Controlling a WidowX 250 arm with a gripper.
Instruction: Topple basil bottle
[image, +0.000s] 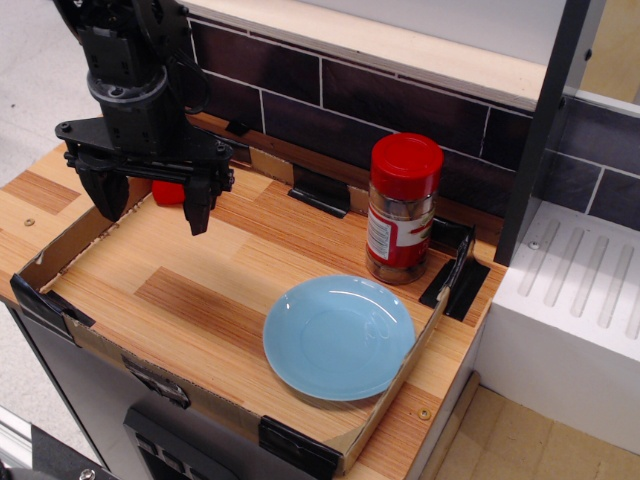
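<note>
The basil bottle (404, 210) stands upright at the back right of the wooden tabletop (190, 290), just behind a blue plate (338, 337). The gripper (152, 205) hangs over the left side, fingers (197, 205) spread wide and holding nothing, well apart from the bottle.

Gripper (152, 205) hangs downward, 2 fingers spread (nothing between).

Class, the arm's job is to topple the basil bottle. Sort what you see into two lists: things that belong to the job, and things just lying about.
Belongs to the job:
- basil bottle, upright, red cap on
- gripper, open, off to the bottle's left, holding nothing

Just lying about:
- blue plate, in front of the bottle
- small red object, behind the gripper, partly hidden
</note>
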